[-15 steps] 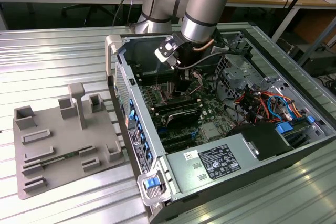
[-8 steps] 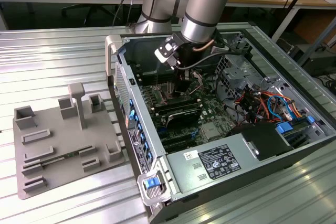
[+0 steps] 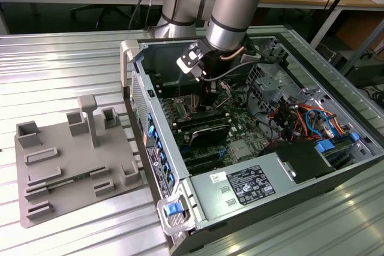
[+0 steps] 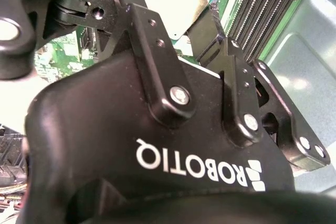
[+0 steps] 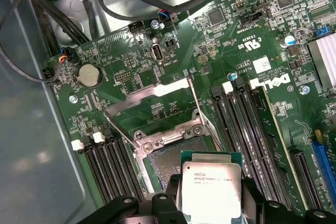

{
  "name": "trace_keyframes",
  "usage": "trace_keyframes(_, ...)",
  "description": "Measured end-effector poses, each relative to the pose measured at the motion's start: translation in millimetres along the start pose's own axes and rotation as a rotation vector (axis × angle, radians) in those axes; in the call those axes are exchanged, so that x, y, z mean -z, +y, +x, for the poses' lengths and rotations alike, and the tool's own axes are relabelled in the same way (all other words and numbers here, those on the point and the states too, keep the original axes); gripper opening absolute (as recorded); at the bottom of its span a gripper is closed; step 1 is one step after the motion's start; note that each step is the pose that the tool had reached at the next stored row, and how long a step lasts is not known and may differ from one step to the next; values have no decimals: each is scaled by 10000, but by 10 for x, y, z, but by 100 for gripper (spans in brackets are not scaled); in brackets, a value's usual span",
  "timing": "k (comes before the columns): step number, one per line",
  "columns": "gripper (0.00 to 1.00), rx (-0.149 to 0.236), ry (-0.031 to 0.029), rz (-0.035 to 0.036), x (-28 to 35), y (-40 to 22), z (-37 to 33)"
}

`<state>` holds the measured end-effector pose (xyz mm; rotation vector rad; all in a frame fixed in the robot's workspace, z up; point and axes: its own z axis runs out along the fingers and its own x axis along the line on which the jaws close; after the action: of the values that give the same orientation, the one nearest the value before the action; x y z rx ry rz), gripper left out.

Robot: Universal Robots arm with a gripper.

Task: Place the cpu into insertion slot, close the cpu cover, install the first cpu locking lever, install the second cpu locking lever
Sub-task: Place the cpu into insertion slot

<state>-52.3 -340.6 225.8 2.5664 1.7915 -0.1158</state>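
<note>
My gripper [image 3: 207, 99] reaches down into the open computer case [image 3: 180, 220], over the green board. It is shut on the cpu [image 5: 211, 187], a silver-faced square chip on a green edge, with black fingers [image 5: 172, 188] on two opposite sides. The chip hangs just above the insertion slot [image 5: 167, 157], a dark square socket with a silver rim, and overlaps one corner of it. The cpu cover [image 5: 152, 97], a thin silver frame, is swung open beyond the socket. Two thin wire locking levers [image 5: 197, 107] stand released beside it. In the second wrist view the cpu [image 4: 169, 1] shows past the gripper body.
Long black memory slots [image 5: 247, 129] flank the socket on both sides. Cables [image 5: 157, 1] and a coin battery [image 5: 89, 74] lie beyond it. Case walls surround the board, with a power supply [image 3: 246, 184] in front. A grey fixture tray [image 3: 66, 160] sits at the exterior view's left.
</note>
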Motion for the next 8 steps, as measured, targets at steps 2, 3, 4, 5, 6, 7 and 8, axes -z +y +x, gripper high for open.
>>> trace_keyframes(2,55,22,-1,-2,-4,0,0)
trace_keyframes(3,55,30,-1,-3,-6,0,1)
trace_keyframes(4,55,38,-2,-2,-8,0,1)
trace_keyframes(5,55,44,-1,-3,-10,0,1)
trace_keyframes(6,55,48,-1,-3,-12,0,1)
trace_keyframes(7,55,54,-2,-4,-14,0,1)
trace_keyframes(8,55,57,-2,-4,-15,1,1)
